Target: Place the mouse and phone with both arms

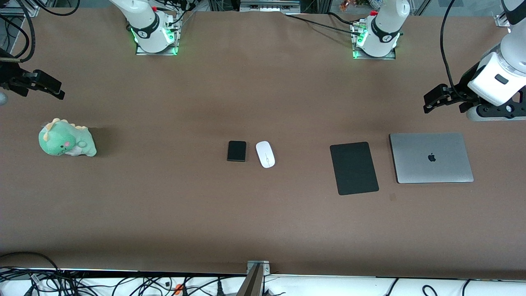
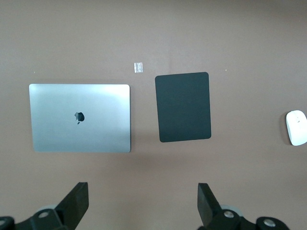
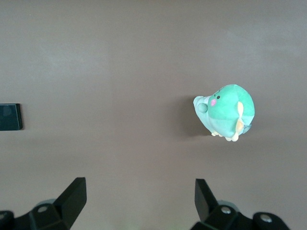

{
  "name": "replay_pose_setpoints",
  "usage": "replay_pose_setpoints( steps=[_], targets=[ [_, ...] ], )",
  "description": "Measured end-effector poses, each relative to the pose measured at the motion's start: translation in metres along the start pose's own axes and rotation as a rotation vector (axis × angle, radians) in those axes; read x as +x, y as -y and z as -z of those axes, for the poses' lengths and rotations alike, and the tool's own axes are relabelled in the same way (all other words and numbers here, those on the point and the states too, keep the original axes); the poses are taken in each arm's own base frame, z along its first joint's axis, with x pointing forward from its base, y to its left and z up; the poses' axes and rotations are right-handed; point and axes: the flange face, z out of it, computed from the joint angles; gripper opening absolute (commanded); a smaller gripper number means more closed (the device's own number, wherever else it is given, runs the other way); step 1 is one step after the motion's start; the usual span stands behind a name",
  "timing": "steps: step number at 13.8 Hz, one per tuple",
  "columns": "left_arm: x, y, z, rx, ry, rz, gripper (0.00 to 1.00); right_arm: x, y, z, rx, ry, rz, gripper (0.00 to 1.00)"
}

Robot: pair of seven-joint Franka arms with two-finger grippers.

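The white mouse (image 1: 265,154) lies at the table's middle, beside the black phone (image 1: 237,151), which is on the side toward the right arm's end. The mouse shows at the edge of the left wrist view (image 2: 296,127). The phone shows at the edge of the right wrist view (image 3: 9,117). My left gripper (image 1: 444,107) is open and empty, up over bare table at the left arm's end; it also shows in the left wrist view (image 2: 143,201). My right gripper (image 1: 43,93) is open and empty, up over bare table at the right arm's end; it also shows in the right wrist view (image 3: 139,199).
A flat black mouse pad (image 1: 354,167) and a closed grey laptop (image 1: 431,157) lie side by side toward the left arm's end. A green plush dinosaur (image 1: 65,138) sits toward the right arm's end. A small scrap of tape (image 2: 138,67) is stuck on the table near the pad.
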Motion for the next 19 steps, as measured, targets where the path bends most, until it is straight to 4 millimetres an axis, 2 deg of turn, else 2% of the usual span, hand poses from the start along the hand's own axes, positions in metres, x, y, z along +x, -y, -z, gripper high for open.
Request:
replay_pose_setpoints(
  steps=[5,8,10,13,16,19],
  targets=[
    [-0.001,-0.017,0.000,-0.008,-0.007,-0.030,1.00,0.000,0.000,0.000,0.000,0.001,0.000,1.00],
    [0.005,-0.016,-0.011,-0.008,0.015,-0.028,1.00,0.000,0.000,-0.001,0.000,0.001,0.000,1.00],
    [0.010,-0.016,-0.027,-0.006,0.057,-0.029,1.00,0.000,0.000,-0.001,0.000,0.002,0.000,1.00],
    [0.024,-0.023,-0.072,-0.005,0.150,-0.041,1.00,0.000,0.000,-0.001,0.000,0.002,0.001,1.00],
    [0.024,-0.058,-0.096,0.000,0.191,-0.029,1.00,0.000,0.001,-0.002,0.000,0.003,0.001,1.00],
    [0.024,-0.114,-0.124,-0.011,0.191,0.031,1.00,0.000,0.001,-0.002,0.000,0.004,0.002,1.00]
  ],
)
